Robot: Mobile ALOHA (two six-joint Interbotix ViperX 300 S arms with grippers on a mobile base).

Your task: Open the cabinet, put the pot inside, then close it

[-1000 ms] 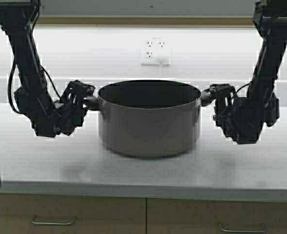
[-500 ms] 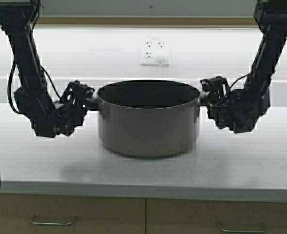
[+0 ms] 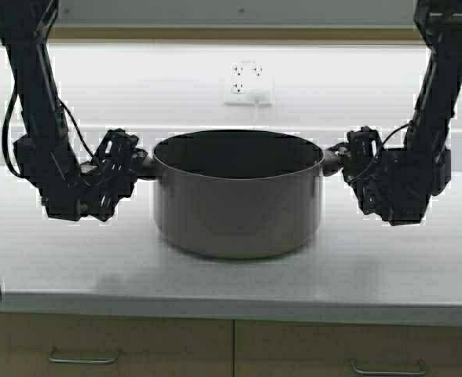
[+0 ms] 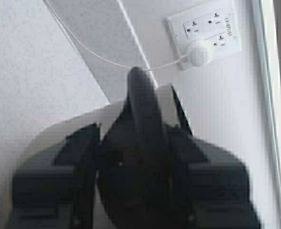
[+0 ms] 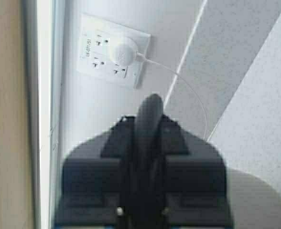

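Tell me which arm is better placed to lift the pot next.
Neither alone. The left gripper is closing on the left handle of the pot, and the right gripper on the right one, so a two-armed lift off the counter looks likeliest.

pot handle (image 5: 149, 125) between jaws, wall outlet (image 5: 113, 56)
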